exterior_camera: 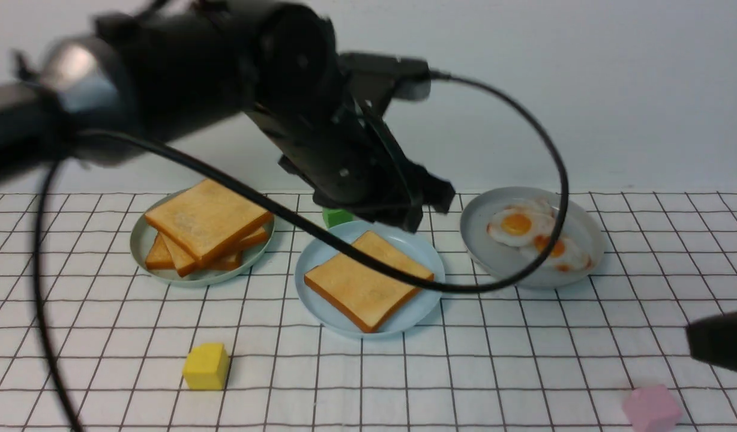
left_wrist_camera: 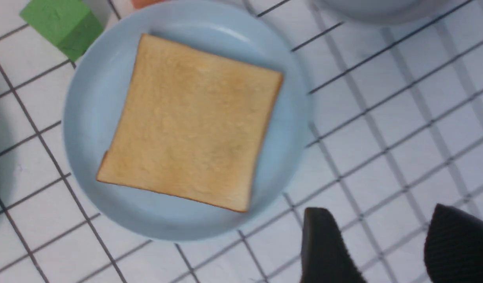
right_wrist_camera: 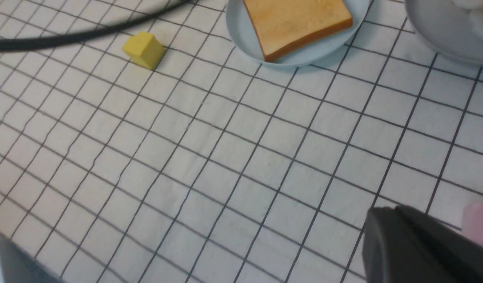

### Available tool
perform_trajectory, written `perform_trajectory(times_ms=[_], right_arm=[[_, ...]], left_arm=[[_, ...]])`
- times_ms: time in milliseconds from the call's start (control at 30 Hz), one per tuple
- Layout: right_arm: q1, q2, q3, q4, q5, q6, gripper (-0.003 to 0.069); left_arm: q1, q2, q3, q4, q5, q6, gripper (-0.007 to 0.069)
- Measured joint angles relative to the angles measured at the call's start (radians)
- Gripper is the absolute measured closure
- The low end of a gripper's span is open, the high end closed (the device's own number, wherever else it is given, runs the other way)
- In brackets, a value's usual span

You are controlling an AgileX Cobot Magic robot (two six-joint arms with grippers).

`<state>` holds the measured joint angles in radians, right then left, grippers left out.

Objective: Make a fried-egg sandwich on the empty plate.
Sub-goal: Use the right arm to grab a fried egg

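Observation:
One golden toast slice point(exterior_camera: 368, 279) lies flat on the light blue plate point(exterior_camera: 311, 258) at the table's middle; both also show in the left wrist view, toast point(left_wrist_camera: 190, 122) on plate point(left_wrist_camera: 88, 118), and in the right wrist view, toast point(right_wrist_camera: 296, 23) on plate point(right_wrist_camera: 241, 43). Two fried eggs point(exterior_camera: 518, 224) lie on the grey plate point(exterior_camera: 494, 255) to the right. My left gripper point(left_wrist_camera: 377, 224) hovers above the blue plate's far side, open and empty. My right gripper point(right_wrist_camera: 391, 220) is shut and empty, raised at the front right point(exterior_camera: 692, 339).
A pale green plate point(exterior_camera: 141, 237) at the left holds a stack of toast slices point(exterior_camera: 206, 225). A green block point(exterior_camera: 335, 217) sits behind the blue plate. A yellow block point(exterior_camera: 206, 366) and a pink block point(exterior_camera: 652, 408) lie near the front. The left arm's cable point(exterior_camera: 548, 150) loops over the plates.

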<state>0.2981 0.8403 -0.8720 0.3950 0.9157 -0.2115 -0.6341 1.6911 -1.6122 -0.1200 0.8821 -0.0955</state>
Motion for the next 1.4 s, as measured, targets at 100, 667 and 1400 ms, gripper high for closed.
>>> perform_trajectory(times_ms=[100,667,1400], right_arm=[[0.000,0.190,-0.043,-0.031,-0.094,-0.001,0.0613],[-0.272,1.034,-0.654,0.045,-0.053,0.063,0.0398],[-0.317,1.466,-1.028,0.152,-0.051,0.188,0.0178]], left_arm=[[0.000,-0.200,0.035,-0.058,0.015,0.006,0.0468],[0.000,-1.077,0.848,-0.060,-0.244,0.085,0.0638],[0.000,-1.094,0.896,-0.078,-0.302,0.086,0.0638]])
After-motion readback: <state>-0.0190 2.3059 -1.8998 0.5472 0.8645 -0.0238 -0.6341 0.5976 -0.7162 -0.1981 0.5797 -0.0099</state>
